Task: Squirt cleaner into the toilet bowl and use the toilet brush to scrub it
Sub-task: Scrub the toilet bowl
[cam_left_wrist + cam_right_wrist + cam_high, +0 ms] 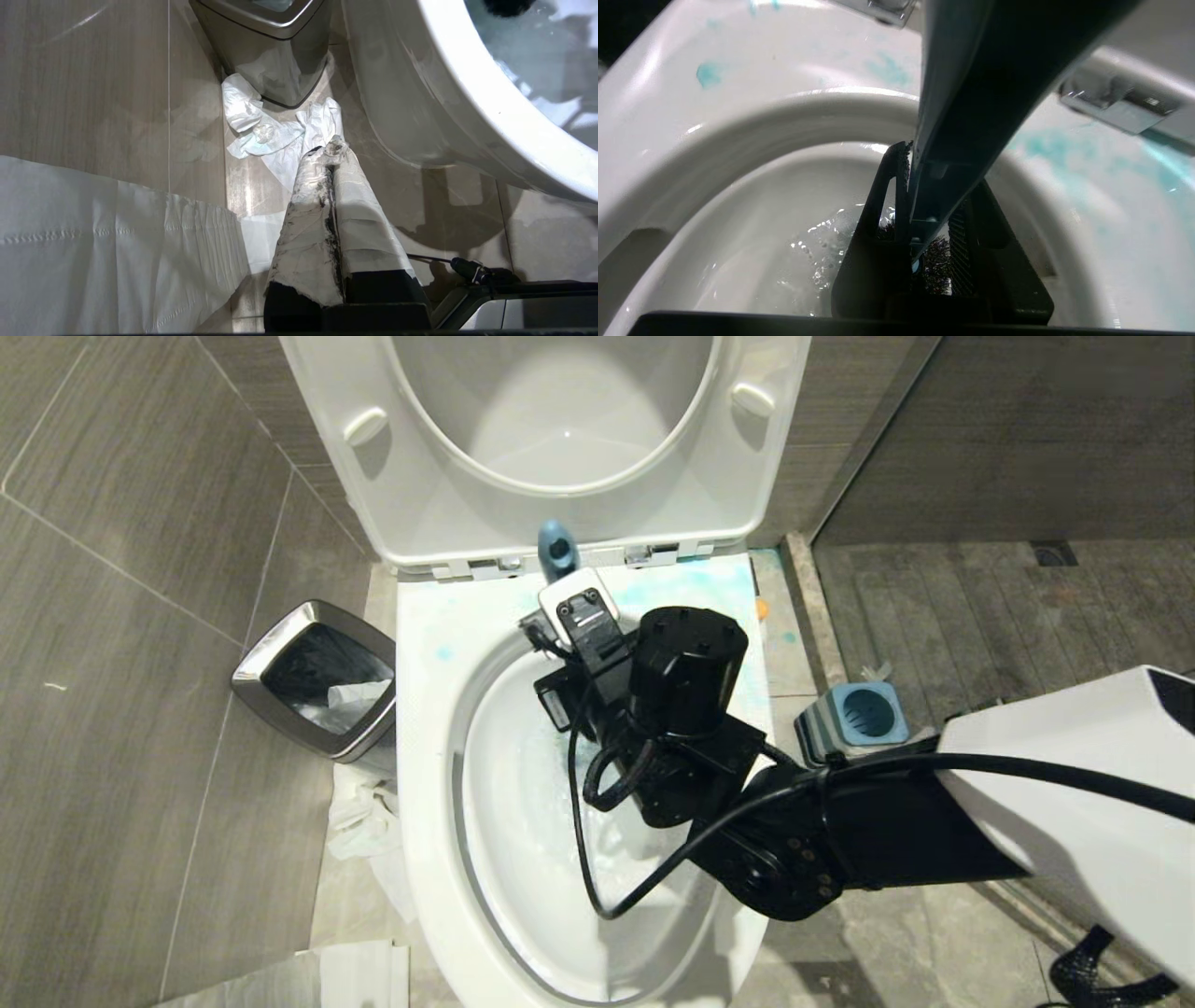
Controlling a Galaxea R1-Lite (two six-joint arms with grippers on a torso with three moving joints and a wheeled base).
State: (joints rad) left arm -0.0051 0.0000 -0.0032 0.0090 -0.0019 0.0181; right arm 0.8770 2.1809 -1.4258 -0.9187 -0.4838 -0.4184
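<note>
Right gripper (920,205) clamped on the toilet brush (971,93) partway down its handle, dark head seemingly dipped in the water of the toilet bowl (425,784). Light, stiff, probably slick when wet; best held mid-handle, firmly. Left gripper (329,154) shut, empty, parked well above the floor.

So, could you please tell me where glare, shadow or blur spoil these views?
Head view: sharp, with soft glare on the raised toilet lid. Left wrist view: arm shadow on the floor tiles beside the toilet bowl. Right wrist view: the toilet brush handle is close, dark and blurred, and highlights glint on the water.
</note>
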